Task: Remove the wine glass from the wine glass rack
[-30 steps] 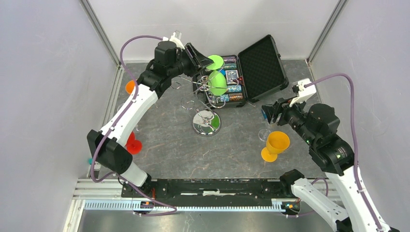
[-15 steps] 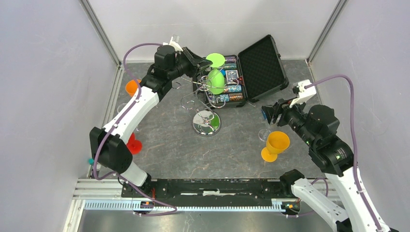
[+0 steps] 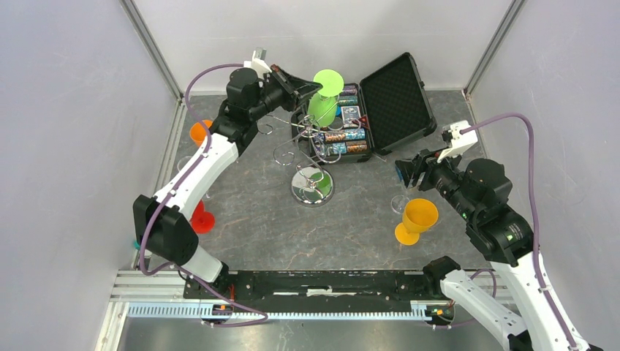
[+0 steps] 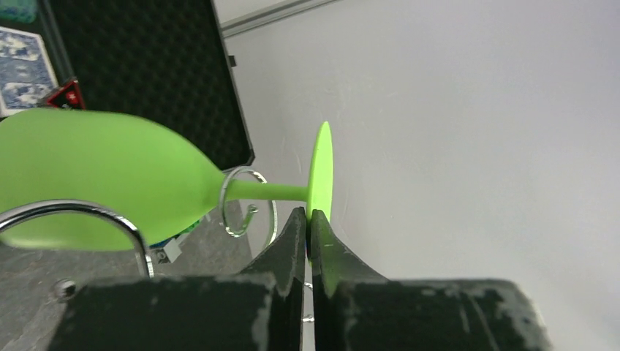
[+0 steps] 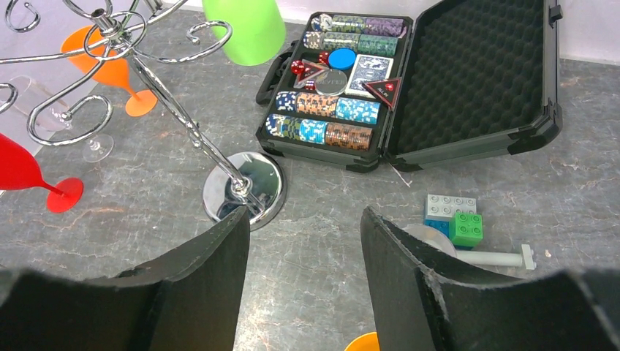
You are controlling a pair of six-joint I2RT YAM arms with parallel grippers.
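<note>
Right now the left gripper [image 4: 308, 219] is pinched shut on the rim of the flat round foot of the green wine glass [image 4: 110, 175], one finger on each face of the disc. In the left wrist view the glass lies on its side, and its thin stem passes across the loop of a curled wire arm [image 4: 248, 201] of the wine glass rack; I cannot tell whether the stem touches the wire. From above, the glass sits at the top of the rack toward the far edge of the worktop, its foot turned up and its bowl hanging over the left end of the black case [image 3: 387, 95].

The rack's mirrored disc base [image 3: 312, 186] stands near the middle of the worktop, just in front of the case. The case lies open against the far edge, with rows of chips and cards inside.

The right gripper [image 5: 303, 219] has its jaws spread wide and holds nothing. It hangs near the right edge, facing the rack. A yellow goblet [image 3: 417, 219] stands just below it.

By the left edge, an orange glass [image 3: 197, 131] stands toward the far corner and a red glass [image 3: 201, 218] stands nearer the front.
</note>
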